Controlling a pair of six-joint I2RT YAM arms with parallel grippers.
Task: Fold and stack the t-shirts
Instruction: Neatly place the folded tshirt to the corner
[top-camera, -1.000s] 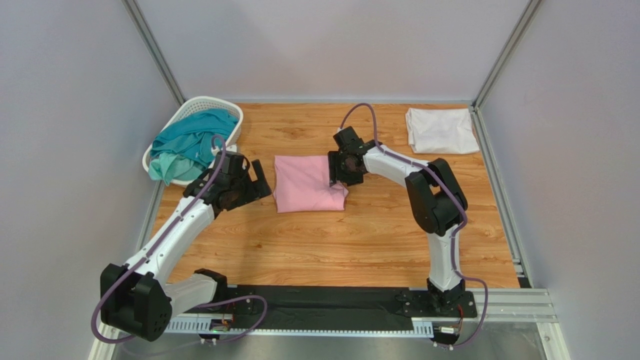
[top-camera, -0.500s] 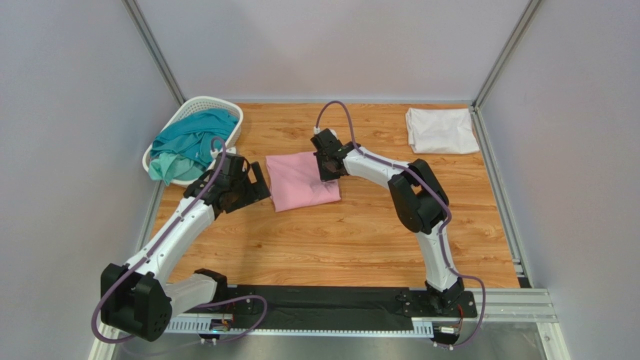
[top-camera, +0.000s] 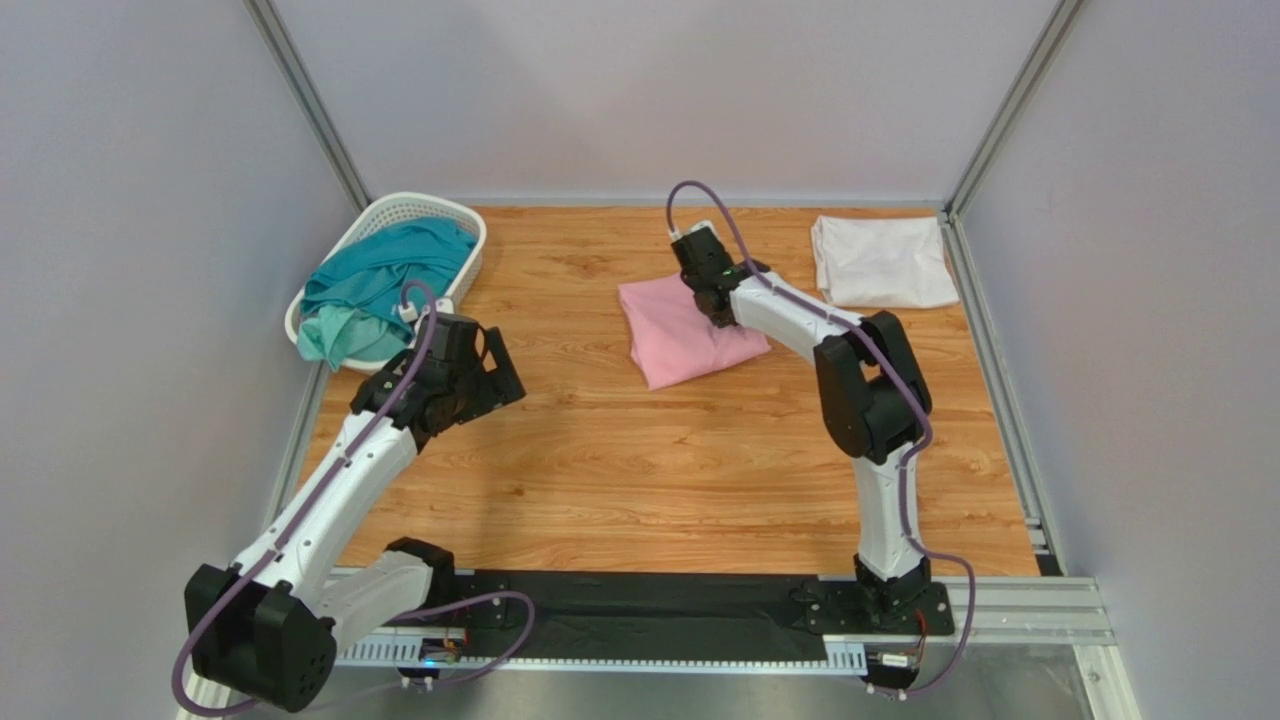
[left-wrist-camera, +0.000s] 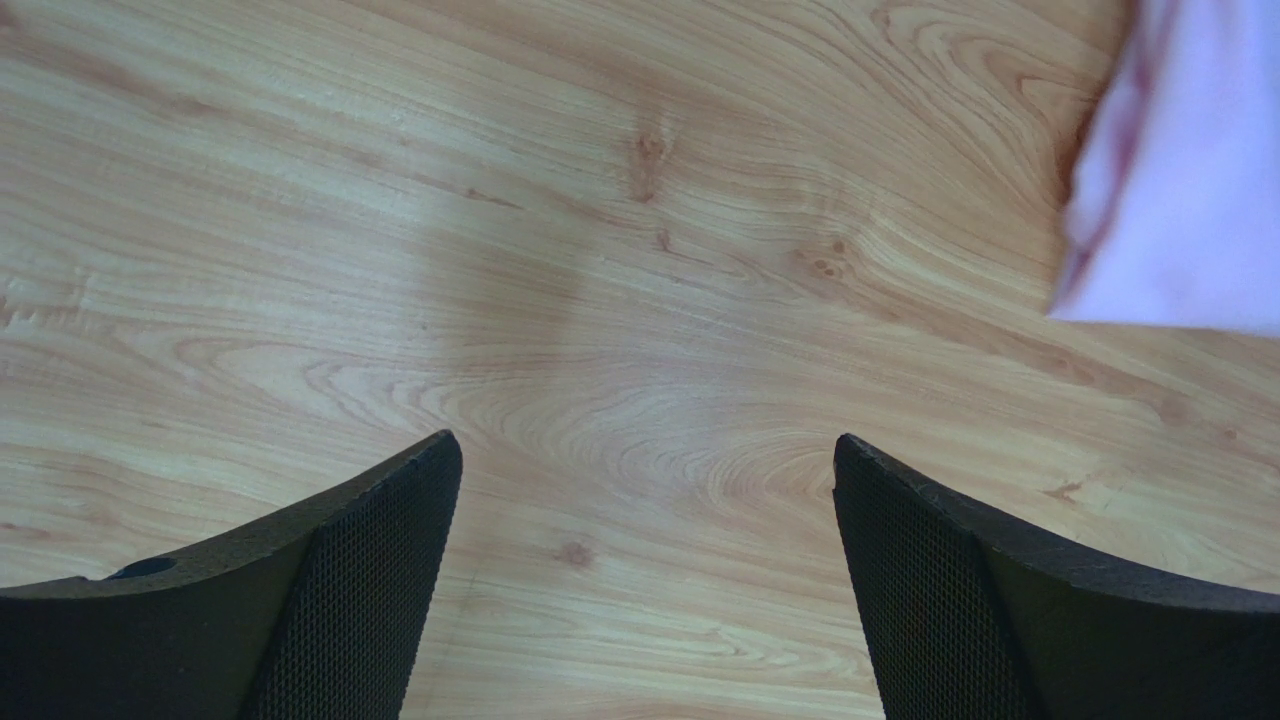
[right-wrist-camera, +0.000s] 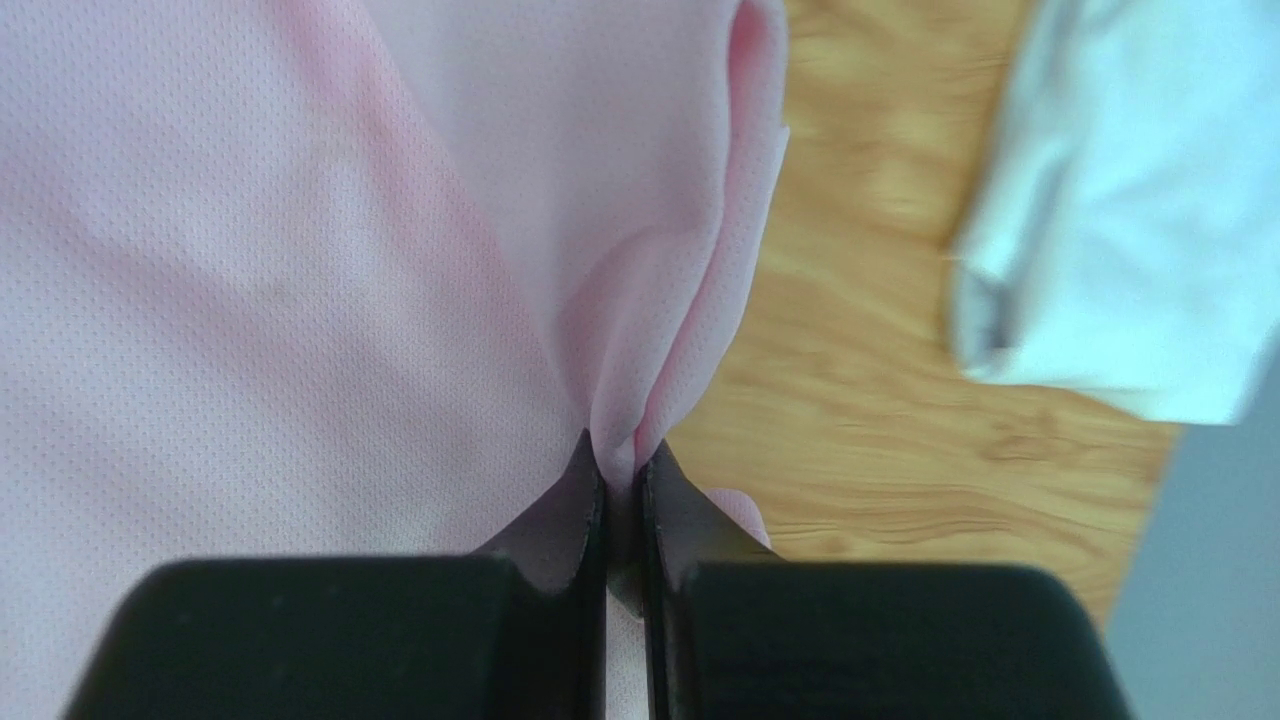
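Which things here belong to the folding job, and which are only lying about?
Belong: pink t-shirt, pinched in the right gripper; folded white t-shirt; crumpled teal t-shirt.
Only lying about: white lattice basket holding the teal one; wooden table.

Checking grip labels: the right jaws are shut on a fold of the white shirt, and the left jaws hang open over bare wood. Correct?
No: the right jaws are shut on the pink shirt, as the right wrist view shows. The rest stands.
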